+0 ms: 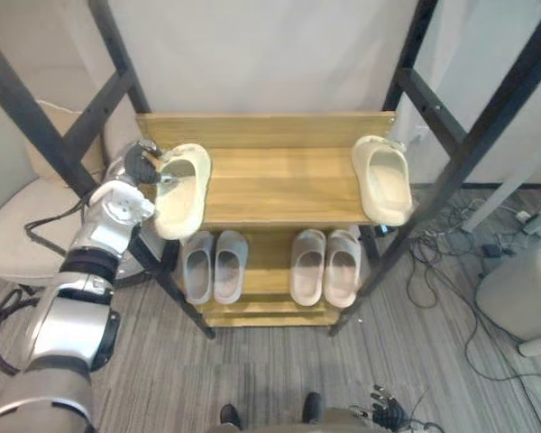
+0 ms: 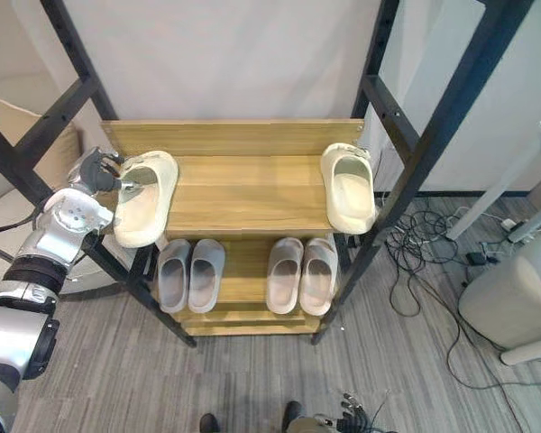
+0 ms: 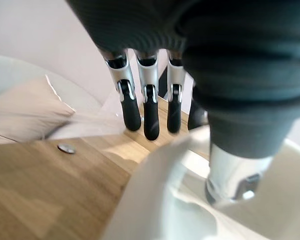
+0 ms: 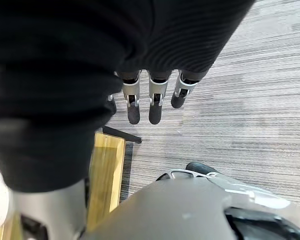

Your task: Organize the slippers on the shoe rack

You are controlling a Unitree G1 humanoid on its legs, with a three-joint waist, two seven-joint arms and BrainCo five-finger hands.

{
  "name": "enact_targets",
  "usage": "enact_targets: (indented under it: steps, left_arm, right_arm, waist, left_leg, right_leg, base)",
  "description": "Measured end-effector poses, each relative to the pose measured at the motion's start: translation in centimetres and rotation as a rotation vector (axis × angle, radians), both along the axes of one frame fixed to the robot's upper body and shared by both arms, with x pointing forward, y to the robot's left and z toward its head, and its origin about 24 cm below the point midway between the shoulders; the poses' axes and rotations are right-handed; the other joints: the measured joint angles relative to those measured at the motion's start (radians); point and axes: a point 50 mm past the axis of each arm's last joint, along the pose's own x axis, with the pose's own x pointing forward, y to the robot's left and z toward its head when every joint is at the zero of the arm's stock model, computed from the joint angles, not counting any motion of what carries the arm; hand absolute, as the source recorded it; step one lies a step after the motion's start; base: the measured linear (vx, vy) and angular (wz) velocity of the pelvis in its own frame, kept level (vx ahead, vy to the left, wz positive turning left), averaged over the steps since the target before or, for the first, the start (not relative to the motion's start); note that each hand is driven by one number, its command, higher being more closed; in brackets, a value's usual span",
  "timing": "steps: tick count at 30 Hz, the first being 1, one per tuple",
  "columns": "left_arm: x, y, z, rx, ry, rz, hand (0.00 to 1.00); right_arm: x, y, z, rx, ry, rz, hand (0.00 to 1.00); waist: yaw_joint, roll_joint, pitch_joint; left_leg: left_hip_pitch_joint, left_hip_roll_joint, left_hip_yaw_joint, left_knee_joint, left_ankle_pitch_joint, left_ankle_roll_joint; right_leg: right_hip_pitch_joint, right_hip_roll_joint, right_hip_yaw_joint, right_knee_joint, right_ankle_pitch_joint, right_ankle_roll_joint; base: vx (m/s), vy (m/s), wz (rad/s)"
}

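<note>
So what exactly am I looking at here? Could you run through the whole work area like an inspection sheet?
Surface: wooden shoe rack with three shelves, standing on grey carpet.
Job's things: left cream slipper and right cream slipper at opposite ends of the top shelf; grey pair and beige pair side by side on the middle shelf.
Clutter: nothing seen.
Hands: left hand pinches the left cream slipper's rim, thumb inside; right hand hangs open, low over the carpet.
Cables: loose cables on the floor right of the rack.
Surroundings: black metal frame, white curtain behind, cushioned seat at left.
</note>
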Motion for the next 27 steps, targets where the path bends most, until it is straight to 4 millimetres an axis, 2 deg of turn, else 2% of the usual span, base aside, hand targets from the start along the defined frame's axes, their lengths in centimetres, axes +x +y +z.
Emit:
enact_targets:
  steps: [12, 19, 22, 25, 27]
  left_arm:
    - [0.0, 0.2, 0.0, 0.003, 0.005, 0.005, 1.0]
    - [0.0, 0.3, -0.1, -0.012, 0.005, 0.024, 1.0]
    - [0.2, -0.4, -0.1, -0.042, -0.002, 0.012, 1.0]
    - [0.9, -1.6, 0.8, -0.064, -0.033, -0.017, 1.0]
    - [1.6, -3.3, 2.1, -0.085, -0.08, -0.053, 1.0]
  right_arm:
    - [-0.2, 0.0, 0.2, 0.008, -0.013, -0.017, 0.0]
    - [-0.2, 0.0, 0.2, 0.008, -0.013, -0.017, 0.0]
    - [-0.1, 0.0, 0.2, 0.008, -0.017, -0.018, 0.0]
    - [0.2, -0.1, 0.4, 0.006, -0.034, -0.016, 0.0]
    - [0.7, -0.1, 0.6, 0.005, -0.055, -0.015, 0.0]
  waist:
    - [-0.001, 0.001, 0.001]
    - [0.0, 0.003, 0.003]
    - [-0.001, 0.011, 0.008]
    - [-0.012, 0.017, 0.015]
    - [-0.043, 0.033, 0.025]
  left_leg:
    - [0.001, -0.003, 0.005, 0.0, 0.0, 0.0]
    - [0.004, -0.006, 0.028, 0.0, 0.004, -0.003]
    - [0.004, -0.015, 0.036, 0.0, 0.004, -0.002]
    - [0.004, -0.019, 0.056, 0.0, 0.003, 0.0]
    - [0.003, -0.029, 0.075, 0.0, -0.003, 0.007]
  right_leg:
    - [-0.002, 0.0, 0.01, -0.001, 0.007, 0.002]
    - [0.0, 0.0, 0.026, -0.022, 0.033, 0.003]
    - [0.0, -0.004, 0.037, -0.036, 0.045, 0.005]
    - [-0.01, -0.009, 0.06, -0.038, 0.053, 0.007]
    - [-0.01, -0.017, 0.074, -0.053, 0.067, 0.01]
  base:
    - [0.0, 0.006, -0.01]
    - [-0.01, 0.022, -0.06]
    - [-0.03, 0.042, -0.1]
    - [-0.01, 0.047, -0.2]
    - [0.02, 0.054, -0.2]
